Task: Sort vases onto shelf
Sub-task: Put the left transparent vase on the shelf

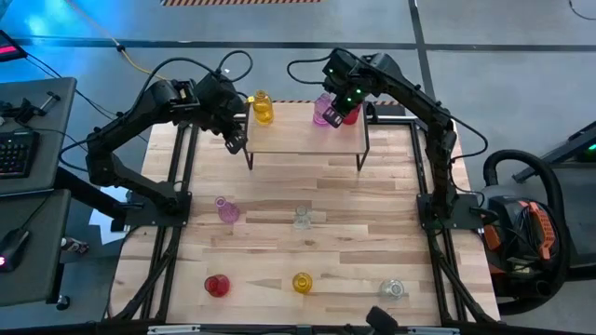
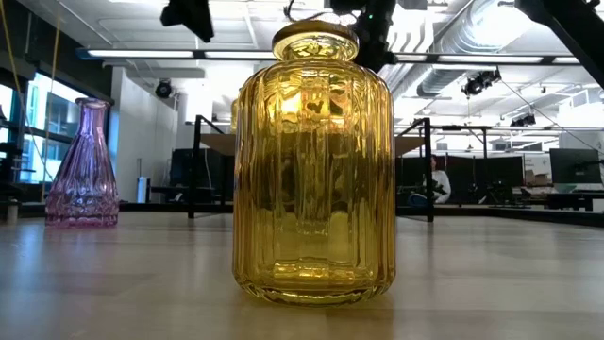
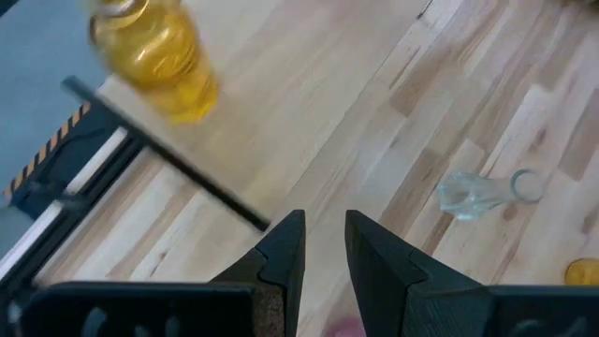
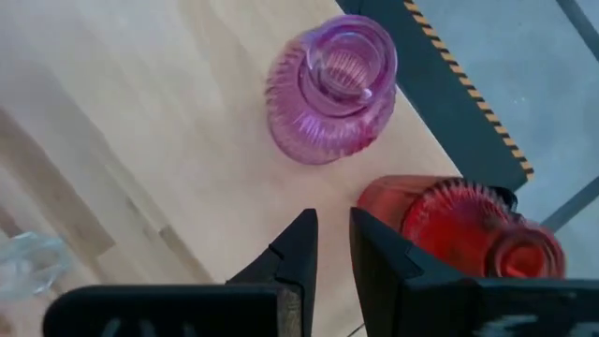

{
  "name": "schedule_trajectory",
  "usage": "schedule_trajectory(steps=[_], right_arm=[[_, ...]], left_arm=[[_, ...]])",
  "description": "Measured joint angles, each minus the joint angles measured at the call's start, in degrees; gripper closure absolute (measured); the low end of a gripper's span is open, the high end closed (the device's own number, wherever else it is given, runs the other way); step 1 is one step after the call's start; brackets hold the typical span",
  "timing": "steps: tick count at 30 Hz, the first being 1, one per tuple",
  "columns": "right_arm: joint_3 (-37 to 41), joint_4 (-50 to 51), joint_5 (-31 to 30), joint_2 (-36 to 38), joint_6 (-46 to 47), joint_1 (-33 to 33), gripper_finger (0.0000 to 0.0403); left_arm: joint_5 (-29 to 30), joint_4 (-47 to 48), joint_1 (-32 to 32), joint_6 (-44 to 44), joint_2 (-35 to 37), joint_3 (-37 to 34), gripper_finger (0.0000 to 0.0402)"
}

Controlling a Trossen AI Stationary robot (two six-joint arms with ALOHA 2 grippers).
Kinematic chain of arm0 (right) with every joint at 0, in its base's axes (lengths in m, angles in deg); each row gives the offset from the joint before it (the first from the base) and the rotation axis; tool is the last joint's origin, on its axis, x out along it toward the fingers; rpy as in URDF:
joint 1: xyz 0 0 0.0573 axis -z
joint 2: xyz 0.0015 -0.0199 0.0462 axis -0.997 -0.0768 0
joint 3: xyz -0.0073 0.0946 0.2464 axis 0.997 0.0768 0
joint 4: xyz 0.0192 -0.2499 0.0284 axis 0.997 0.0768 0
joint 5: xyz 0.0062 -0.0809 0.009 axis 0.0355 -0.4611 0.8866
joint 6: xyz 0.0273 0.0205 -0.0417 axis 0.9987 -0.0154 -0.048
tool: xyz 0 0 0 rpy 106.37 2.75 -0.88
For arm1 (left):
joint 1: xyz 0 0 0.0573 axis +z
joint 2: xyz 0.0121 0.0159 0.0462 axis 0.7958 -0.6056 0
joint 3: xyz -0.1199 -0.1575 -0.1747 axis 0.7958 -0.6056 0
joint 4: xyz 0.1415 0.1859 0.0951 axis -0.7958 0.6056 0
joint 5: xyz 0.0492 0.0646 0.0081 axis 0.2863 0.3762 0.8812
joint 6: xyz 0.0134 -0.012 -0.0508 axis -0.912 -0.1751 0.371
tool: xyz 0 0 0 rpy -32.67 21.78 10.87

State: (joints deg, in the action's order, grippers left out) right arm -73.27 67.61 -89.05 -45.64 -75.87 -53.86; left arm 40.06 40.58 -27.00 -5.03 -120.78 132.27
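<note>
Vases stand sorted and unsorted: on the shelf point(image 1: 307, 140) a yellow vase point(image 1: 263, 108) sits at ten o'clock, a pink vase point(image 1: 325, 113) near a red vase point(image 1: 350, 113) at one o'clock. Five more vases wait on the counter point(image 1: 372, 242). Left gripper point(image 1: 235, 141) and right gripper point(image 1: 332, 104) hover there, fingers nearly pressed together, empty.

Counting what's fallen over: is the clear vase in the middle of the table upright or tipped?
Upright. The clear vase stands upright on the table; the left wrist view shows it at a slant from above.
</note>
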Motion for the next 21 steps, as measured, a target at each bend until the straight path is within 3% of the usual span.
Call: schedule_trajectory(steps=[8, 21], right_arm=[[-0.04, 2.21, 0.39, 4.43, 5.02, -2.67, 0.0357], [-0.04, 2.18, 0.30, 10.12, 15.05, -7.93, 0.0357]], left_arm=[[-6.22, -8.60, -5.46, -2.33, -3.47, 0.00, 0.0330], [-8.28, -9.51, -15.84, -7.34, -11.55, 0.00, 0.0330]])
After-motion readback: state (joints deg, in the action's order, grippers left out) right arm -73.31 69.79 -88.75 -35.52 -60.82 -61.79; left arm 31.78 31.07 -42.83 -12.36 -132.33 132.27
